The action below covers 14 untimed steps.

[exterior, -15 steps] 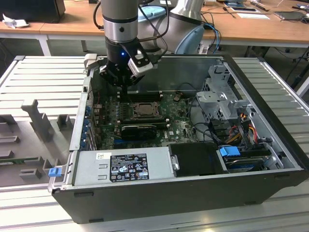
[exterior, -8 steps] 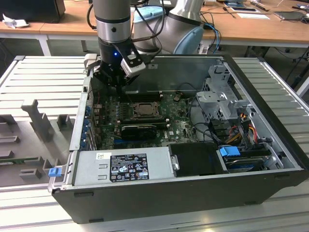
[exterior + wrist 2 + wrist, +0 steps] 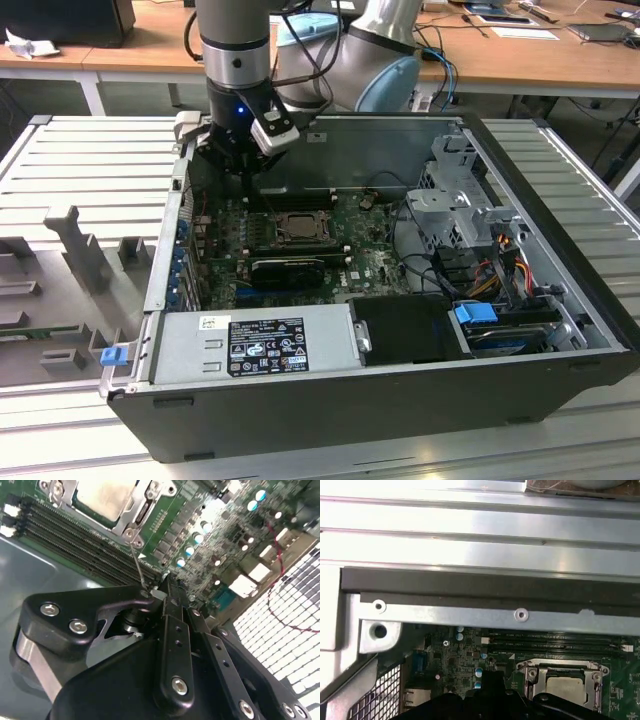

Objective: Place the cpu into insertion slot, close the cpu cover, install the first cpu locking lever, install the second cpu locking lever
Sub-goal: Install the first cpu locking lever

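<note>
One thin steel-wire locking lever [image 3: 137, 560] ends at my black claw [image 3: 165, 586], fingers pressed together. I judge it springy and slippery, best gripped near its free end.

cpu [image 3: 102, 497]: cut off by picture edge, second wrist view
cpu cover [image 3: 131, 516]: partly cut off there too
motherboard [image 3: 370, 255]: near strip hidden behind power supply [image 3: 190, 345], exterior view
supply label [image 3: 268, 345]: print too small to tell

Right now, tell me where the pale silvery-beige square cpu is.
In the exterior view, the cpu sits in the dark-framed insertion slot, just toward the exterior view's right of the end effector.
</note>
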### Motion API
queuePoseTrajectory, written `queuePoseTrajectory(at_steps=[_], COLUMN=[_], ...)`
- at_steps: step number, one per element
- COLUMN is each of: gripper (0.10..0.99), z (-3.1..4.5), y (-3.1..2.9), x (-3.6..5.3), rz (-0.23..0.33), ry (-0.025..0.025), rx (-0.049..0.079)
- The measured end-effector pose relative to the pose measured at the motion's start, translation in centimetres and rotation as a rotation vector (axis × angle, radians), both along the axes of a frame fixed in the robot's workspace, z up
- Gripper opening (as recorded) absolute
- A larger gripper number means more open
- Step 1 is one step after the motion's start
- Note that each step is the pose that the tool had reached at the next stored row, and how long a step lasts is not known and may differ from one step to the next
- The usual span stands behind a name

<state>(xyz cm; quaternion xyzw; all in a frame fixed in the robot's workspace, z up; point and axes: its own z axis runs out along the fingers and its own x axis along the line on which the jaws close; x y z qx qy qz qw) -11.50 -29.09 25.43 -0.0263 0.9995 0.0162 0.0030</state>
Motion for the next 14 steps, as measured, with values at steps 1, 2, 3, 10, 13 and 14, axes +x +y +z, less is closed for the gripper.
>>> queuePoseTrajectory(at_steps=[1,2,3,10,13,14], gripper=[0.106,0.106,0.106,0.106,0.106,0.106], z=[0.00,-0.01,-0.01,-0.08,-0.09,-0.09], y=[0.09,0.13,0.17,0.23,0.22,0.22], x=[0.17,0.57,1.03,2.58,2.79,2.85], rz=[0.000,0.000,0.000,0.000,0.000,0.000], ry=[0.0001,0.0002,0.0006,0.0014,0.0014,0.0014], rx=[0.000,0.000,0.000,-0.001,-0.001,-0.001])
